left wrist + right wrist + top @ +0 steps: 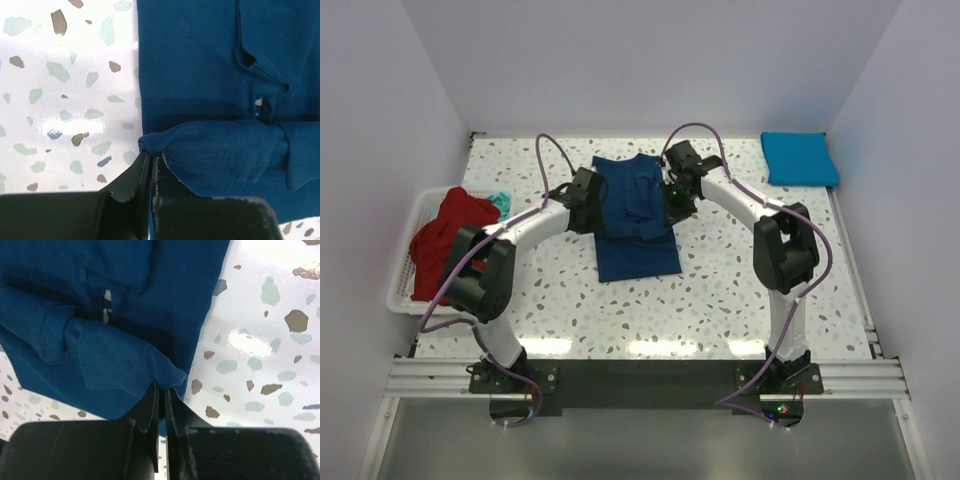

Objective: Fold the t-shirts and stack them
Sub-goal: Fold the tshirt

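From above, the navy t-shirt (pixel 637 235) lies mid-table between both arms, whose fingers are too small to read; the turquoise t-shirt (pixel 799 158) sits far right, the red t-shirt (pixel 445 235) in the basket (pixel 402 290). Left wrist view: the left gripper (pixel 150 159) pinches the navy t-shirt's folded-over edge. Right wrist view: the right gripper (pixel 161 389) clamps the opposite edge

Brightly and evenly lit from overhead, with white glare patches on the glossy worktop (pixel 720 290) in all 3 views, soft shadow under the raised fold of the navy t-shirt (pixel 200 65), and near-black, slightly soft close-ups of the left pincer (pixel 152 157) and right pincer (pixel 161 388).
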Robot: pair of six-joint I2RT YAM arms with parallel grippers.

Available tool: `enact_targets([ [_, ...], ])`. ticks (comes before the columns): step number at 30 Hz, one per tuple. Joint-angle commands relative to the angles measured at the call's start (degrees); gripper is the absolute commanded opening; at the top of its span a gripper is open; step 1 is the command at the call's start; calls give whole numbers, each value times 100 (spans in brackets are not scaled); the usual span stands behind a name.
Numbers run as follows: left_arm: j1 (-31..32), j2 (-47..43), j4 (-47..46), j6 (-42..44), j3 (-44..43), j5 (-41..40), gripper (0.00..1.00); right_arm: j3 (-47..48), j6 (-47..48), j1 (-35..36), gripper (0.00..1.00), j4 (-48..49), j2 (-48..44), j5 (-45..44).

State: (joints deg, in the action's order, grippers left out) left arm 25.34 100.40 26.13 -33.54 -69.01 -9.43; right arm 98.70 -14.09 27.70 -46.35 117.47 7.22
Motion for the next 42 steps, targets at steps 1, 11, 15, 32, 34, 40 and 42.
enact_targets([
  [1, -117, 268, -547, 286, -218, 46, 0, 212, -85, -90, 0, 336, 188, -2],
  [11, -161, 507, -767, 427, -200, 47, 12, 176, -288, -169, 15, 548, 382, -116],
  [15, -161, 139, -601, 392, -174, -15, 29, 150, -296, -178, 36, 486, 14, -283],
  [32, 1148, -1076, -880, -302, 1213, -191, 10, -1643, -1157, 753, 19, 2577, -1104, 217],
  [34, 1183, -1031, -1152, -346, 1398, -173, 7, -1704, -1263, 824, 16, 2692, -955, 253],
  [40, 1271, -715, -1540, -364, 1812, -15, 5, -1889, -1518, 1009, 13, 3263, -577, 446],
  [42, 1298, -592, -1585, -355, 1953, -15, 5, -1907, -1536, 1009, 12, 3430, -392, 438],
])
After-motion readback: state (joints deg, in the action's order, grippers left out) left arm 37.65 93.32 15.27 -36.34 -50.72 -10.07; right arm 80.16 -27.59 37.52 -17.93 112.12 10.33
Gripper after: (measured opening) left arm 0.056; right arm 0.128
